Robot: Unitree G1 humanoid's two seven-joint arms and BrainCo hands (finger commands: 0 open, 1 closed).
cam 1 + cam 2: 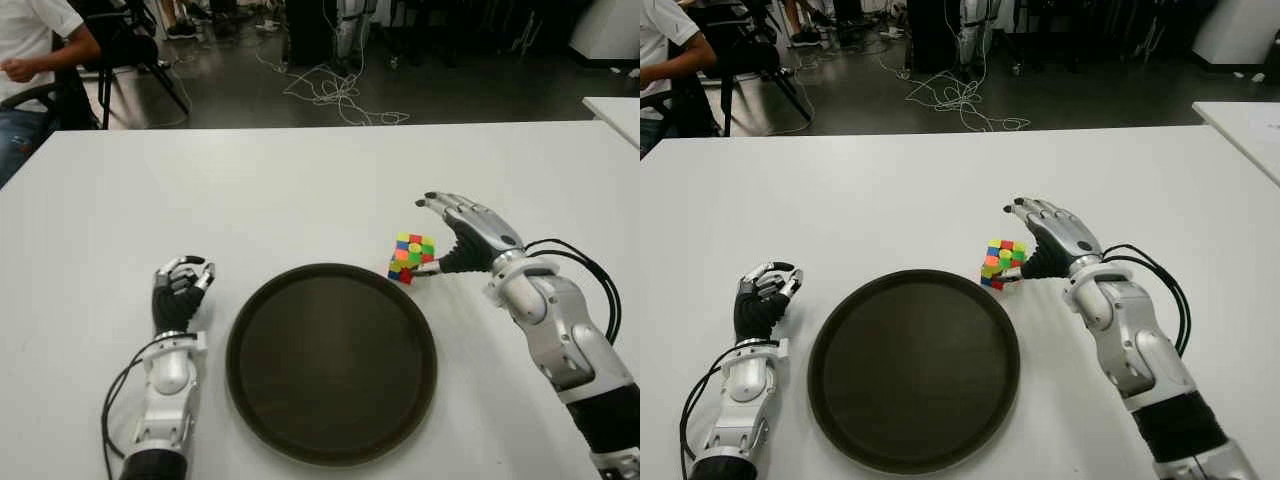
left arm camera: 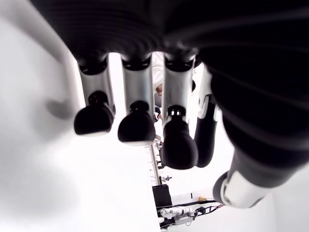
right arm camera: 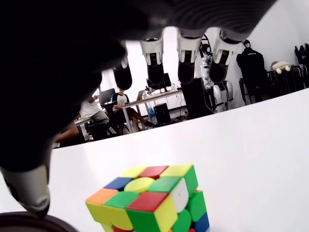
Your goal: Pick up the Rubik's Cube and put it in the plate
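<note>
The Rubik's Cube (image 1: pixel 412 257) stands slightly tilted on the white table (image 1: pixel 300 190), just off the far right rim of the dark round plate (image 1: pixel 240 330). My right hand (image 1: pixel 430 232) is open beside the cube on its right. Its fingers (image 3: pixel 186 63) stretch out above the cube (image 3: pixel 154 203), apart from it, and the thumb (image 1: pixel 428 267) sits low against the cube's near side. Nothing lies in the plate. My left hand (image 1: pixel 180 290) shows to the left of the plate with its fingers (image 2: pixel 137 125) curled on nothing.
A person sits on a chair (image 1: pixel 30 60) beyond the table's far left corner. Cables (image 1: pixel 340 95) lie on the floor behind the table. The corner of a second white table (image 1: pixel 615 110) shows at the right edge.
</note>
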